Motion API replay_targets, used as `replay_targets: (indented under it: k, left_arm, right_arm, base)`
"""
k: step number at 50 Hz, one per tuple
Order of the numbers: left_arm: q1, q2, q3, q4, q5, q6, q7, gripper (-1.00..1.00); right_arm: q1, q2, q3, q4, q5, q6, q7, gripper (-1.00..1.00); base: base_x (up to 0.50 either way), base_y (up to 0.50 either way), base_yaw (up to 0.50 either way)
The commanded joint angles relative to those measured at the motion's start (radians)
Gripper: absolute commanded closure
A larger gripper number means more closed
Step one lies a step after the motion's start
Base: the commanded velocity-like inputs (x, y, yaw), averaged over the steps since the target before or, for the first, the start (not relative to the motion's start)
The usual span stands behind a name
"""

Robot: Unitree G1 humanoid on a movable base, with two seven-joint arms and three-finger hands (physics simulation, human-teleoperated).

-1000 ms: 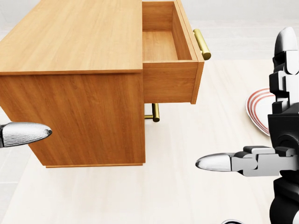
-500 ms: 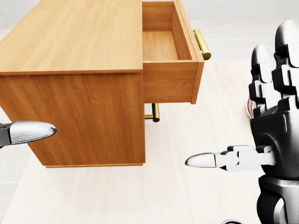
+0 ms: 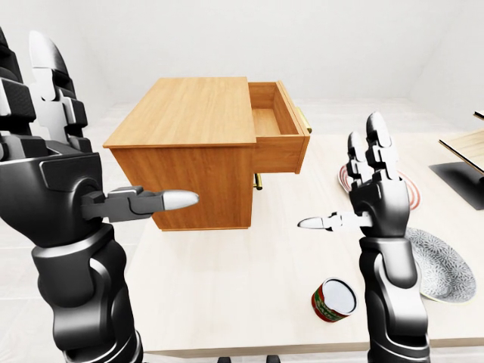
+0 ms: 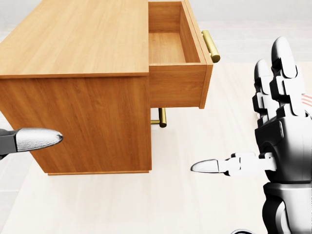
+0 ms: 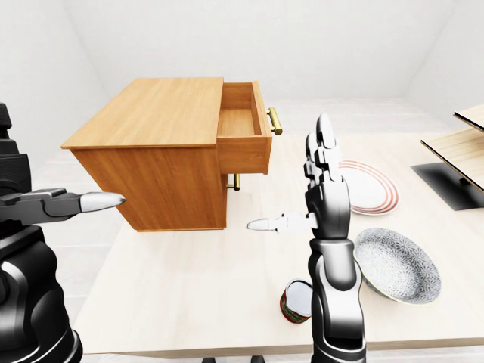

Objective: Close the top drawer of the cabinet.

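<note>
Two open hands flank the wooden cabinet (image 3: 193, 151) in the left-eye view: the left hand (image 3: 64, 185) at 9 o'clock, thumb toward the cabinet's side, and the right hand (image 3: 374, 200) at 4 o'clock from the pulled-out top drawer (image 3: 278, 132), well apart from it. Head view: the drawer's brass handle (image 4: 210, 46) lies at 11 o'clock from the right hand, fingers upright. Right-eye view: a red-striped plate (image 5: 370, 189), patterned bowl (image 5: 397, 265) and can (image 5: 296, 301) surround that arm.

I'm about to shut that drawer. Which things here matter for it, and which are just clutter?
For the job: cabinet; its open top drawer; brass drawer handle; right hand, open.

Clutter: striped plate; patterned bowl; tin can.
</note>
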Motion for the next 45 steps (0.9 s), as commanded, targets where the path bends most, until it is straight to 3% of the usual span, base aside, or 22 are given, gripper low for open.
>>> replay_targets:
  k: [1, 45]
  left_arm:
    - [-0.002, -0.015, 0.008, -0.011, -0.013, 0.0, -0.008, -1.0]
    - [0.002, -0.017, 0.009, -0.019, -0.015, 0.0, -0.014, -1.0]
  right_arm:
    - [-0.011, -0.004, -0.03, 0.052, -0.021, 0.0, -0.015, -1.0]
    - [-0.05, -0.013, -0.046, 0.087, -0.008, 0.0, -0.053, -1.0]
  base:
    - [0.0, 0.0, 0.0]
    - [0.0, 0.0, 0.0]
